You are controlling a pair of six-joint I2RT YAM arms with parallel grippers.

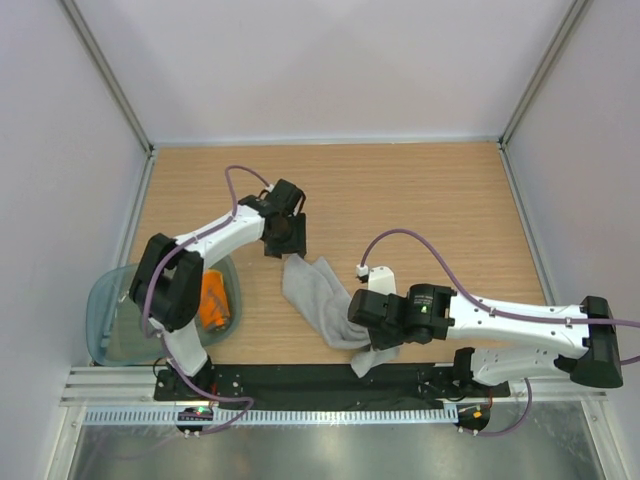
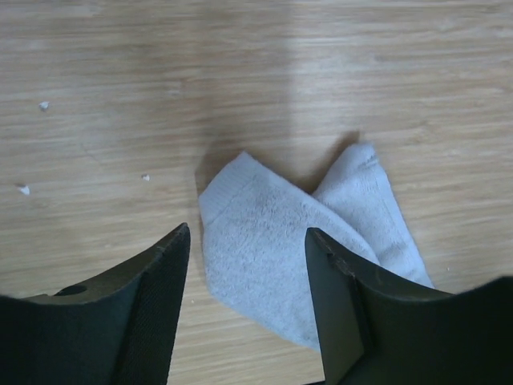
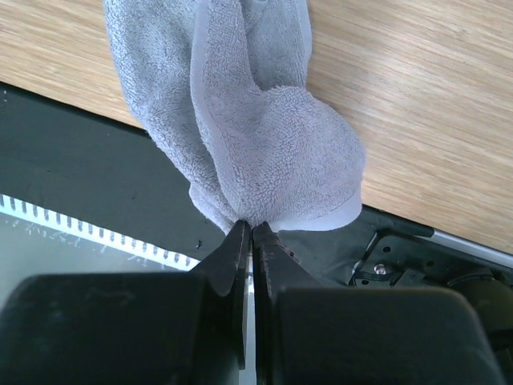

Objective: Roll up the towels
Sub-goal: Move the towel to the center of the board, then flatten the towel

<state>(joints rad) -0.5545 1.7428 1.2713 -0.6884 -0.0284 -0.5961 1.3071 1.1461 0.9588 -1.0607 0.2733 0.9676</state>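
Observation:
The light grey towel (image 1: 312,298) lies bunched in a diagonal strip on the wooden table. Its far corner (image 2: 264,216) rests flat below my left gripper (image 2: 247,234), which hovers open with a finger on each side of the corner and grips nothing. In the top view the left gripper (image 1: 287,250) is at the strip's far end. My right gripper (image 3: 252,228) is shut on the near end of the grey towel (image 3: 264,136), pinching a gathered fold over the black base rail. From above, the right gripper (image 1: 362,335) is at the strip's near end. The orange towel (image 1: 213,300) lies in the tub.
A translucent teal tub (image 1: 108,325) sits at the near left beside the left arm's base. The black base rail (image 1: 300,380) runs along the table's near edge. Enclosure walls stand on three sides. Small white crumbs (image 2: 24,189) dot the wood.

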